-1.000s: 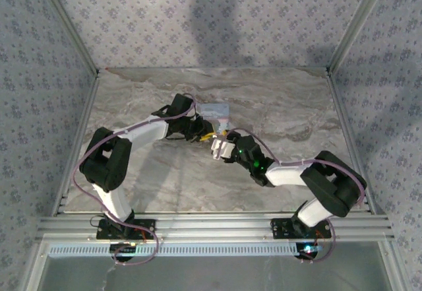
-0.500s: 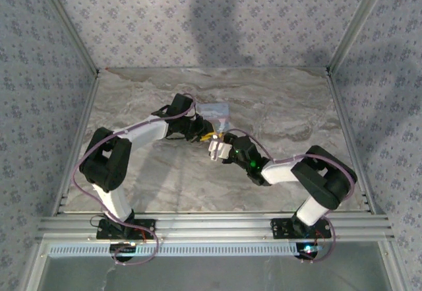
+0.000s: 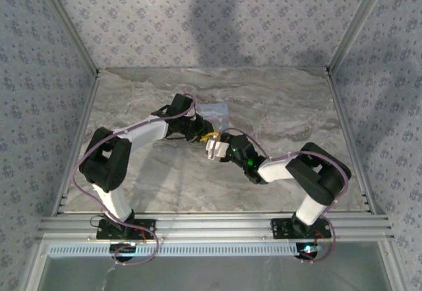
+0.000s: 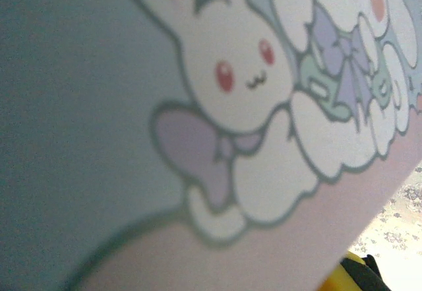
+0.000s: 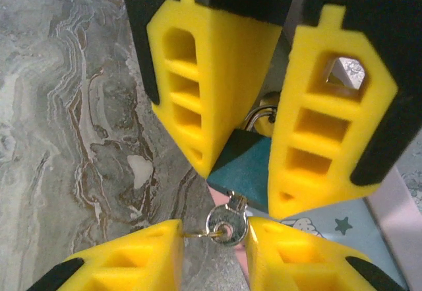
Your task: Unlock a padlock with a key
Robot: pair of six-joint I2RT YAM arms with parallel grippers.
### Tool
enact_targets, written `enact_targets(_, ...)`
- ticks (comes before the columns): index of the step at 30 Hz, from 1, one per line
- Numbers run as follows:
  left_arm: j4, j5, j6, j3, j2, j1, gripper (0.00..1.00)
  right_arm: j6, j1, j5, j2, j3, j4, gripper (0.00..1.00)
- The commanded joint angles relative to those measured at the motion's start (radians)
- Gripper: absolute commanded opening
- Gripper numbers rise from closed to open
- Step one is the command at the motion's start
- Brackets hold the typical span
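A: Where's the padlock (image 5: 247,169)?
B: Gripped between the left hand's (image 5: 244,189) fingers, tin (image 5: 316,238) just beside. The key (image 5: 226,226) seems seated in its underside, between the right hand's (image 5: 214,233) parted fingers, not yet pinched
A: Risk?
B: I'd judge an off-centre pinch could tug the key out, or twist the padlock loose
A: Count?
B: One padlock, one key, one tin, two hands

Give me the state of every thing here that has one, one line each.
Padlock: held by its body, shackle mostly hidden.
Key: seemingly seated in the padlock's keyhole.
Left tool: shut on the padlock.
Right tool: open, fingers flanking the key's head.
Tin: lid state unclear.
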Motion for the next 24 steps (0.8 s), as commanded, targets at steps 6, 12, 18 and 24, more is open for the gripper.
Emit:
enact_targets(6,0.028,0.036,-0.019,0.021,-0.025,0.004,0.16,-0.012,0.006,0.011,0.034,0.039,0.033,0.28)
enact_targets(12,0.031,0.034,-0.021,0.02,-0.025,0.004,0.16,-0.008,0.004,0.019,0.046,0.039,0.049,0.23)
enact_targets(18,0.03,0.036,-0.03,0.018,-0.02,0.003,0.16,0.014,0.004,0.019,0.049,0.04,0.061,0.19)
enact_targets(24,0.031,0.036,-0.031,0.018,-0.021,0.003,0.15,0.034,0.001,0.023,0.054,0.038,0.075,0.13)
